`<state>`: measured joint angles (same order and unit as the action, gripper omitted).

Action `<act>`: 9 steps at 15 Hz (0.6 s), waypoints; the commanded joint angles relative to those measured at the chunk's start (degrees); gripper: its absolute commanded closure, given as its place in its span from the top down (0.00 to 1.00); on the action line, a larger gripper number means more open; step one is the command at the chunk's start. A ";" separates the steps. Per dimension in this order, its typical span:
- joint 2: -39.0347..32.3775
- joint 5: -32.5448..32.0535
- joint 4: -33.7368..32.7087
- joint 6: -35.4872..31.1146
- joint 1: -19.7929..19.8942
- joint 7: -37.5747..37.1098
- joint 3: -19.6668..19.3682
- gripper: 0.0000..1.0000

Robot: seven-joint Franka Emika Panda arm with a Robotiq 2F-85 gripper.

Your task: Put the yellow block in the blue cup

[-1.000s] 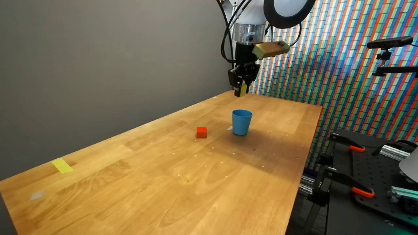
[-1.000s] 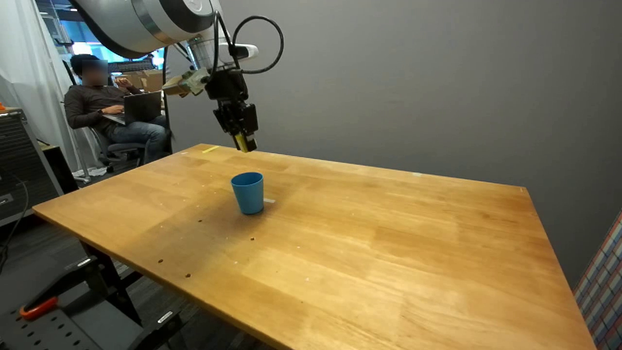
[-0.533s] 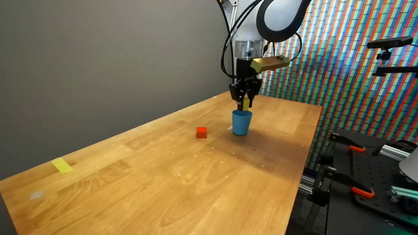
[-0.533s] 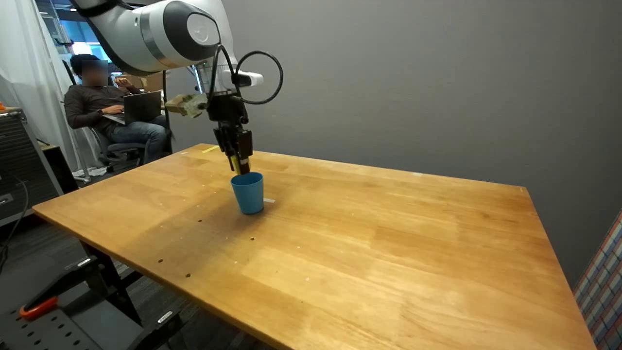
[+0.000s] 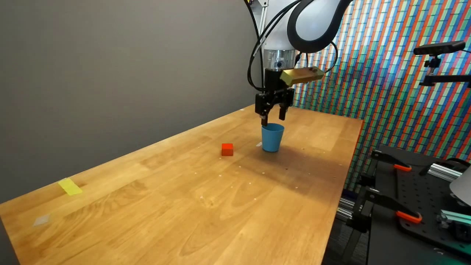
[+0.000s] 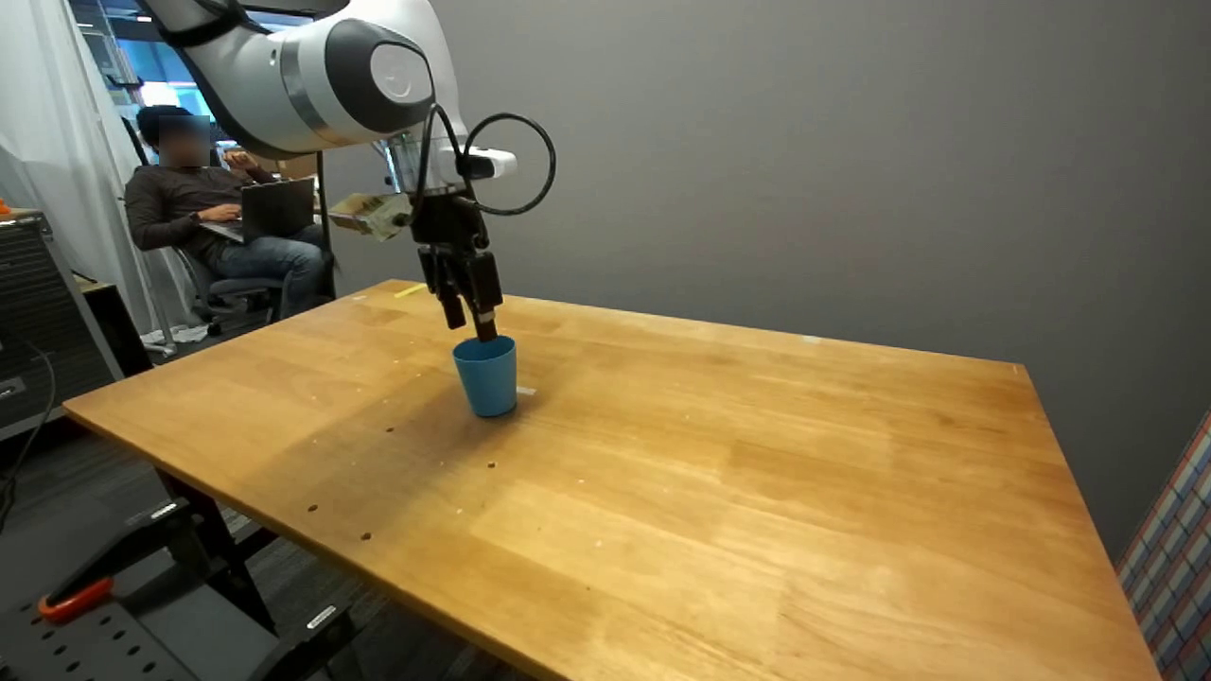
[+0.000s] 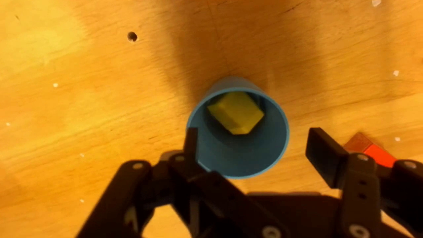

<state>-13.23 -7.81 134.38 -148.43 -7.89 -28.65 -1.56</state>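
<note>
In the wrist view the yellow block [image 7: 236, 112] lies inside the blue cup [image 7: 246, 158], tilted against its far wall. From outside, the cup [image 5: 272, 139] hides the block; it stands upright on the table in both exterior views. My gripper [image 5: 273, 120] is just above the cup's rim, fingers spread apart and nothing between them. One fingertip [image 6: 486, 331] is right at the rim in an exterior view; whether it touches cannot be told. Seen from the wrist, one finger [image 7: 191, 142] overlaps the cup's edge, while the opposite finger [image 7: 325, 155] is beyond the cup's far side.
A small red block [image 5: 227, 149] sits on the wooden table [image 5: 220, 221] a short way from the cup. A flat pale-yellow piece [image 5: 70, 186] lies near the table's edge by the grey wall [image 5: 128, 73]. A person [image 6: 189, 208] sits beyond the table with a laptop.
My gripper came down to the cup holding the yellow block, then opened and let it go. The block is now in the cup. The cup has shifted very slightly.
</note>
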 commanded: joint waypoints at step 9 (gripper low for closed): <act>24.68 1.22 4.51 11.53 0.23 12.76 5.65 1.00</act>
<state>2.57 -8.13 136.52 -141.77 -8.05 -20.88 2.13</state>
